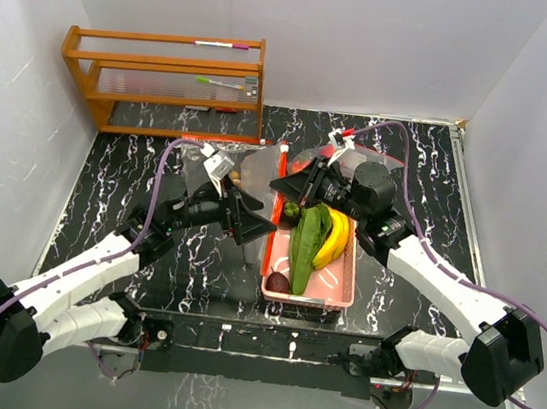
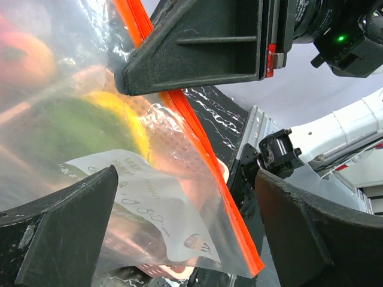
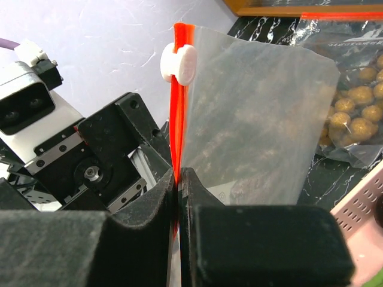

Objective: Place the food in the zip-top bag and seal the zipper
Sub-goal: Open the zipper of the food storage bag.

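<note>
The clear zip-top bag (image 3: 257, 119) hangs with its orange zipper strip (image 3: 177, 119) upright and a white slider (image 3: 178, 63) near the top. My right gripper (image 3: 178, 174) is shut on that strip; seen from above, the right gripper (image 1: 283, 184) is over the far end of the pink basket (image 1: 342, 296). Just to its left my left gripper (image 1: 254, 224) stands open. The bag's lower corner (image 2: 197, 239) hangs loose between its fingers (image 2: 66, 233). In the basket lie yellow bananas (image 1: 336, 238), a leafy green vegetable (image 1: 307, 237) and a dark purple fruit (image 1: 278, 283). A tan longan bunch (image 3: 353, 101) lies behind clear plastic.
A wooden rack (image 1: 169, 80) with pens stands at the back left of the black marbled table (image 1: 115, 184). White walls close in on three sides. The two grippers are almost touching, and the right gripper's finger (image 2: 197, 48) fills the top of the left wrist view.
</note>
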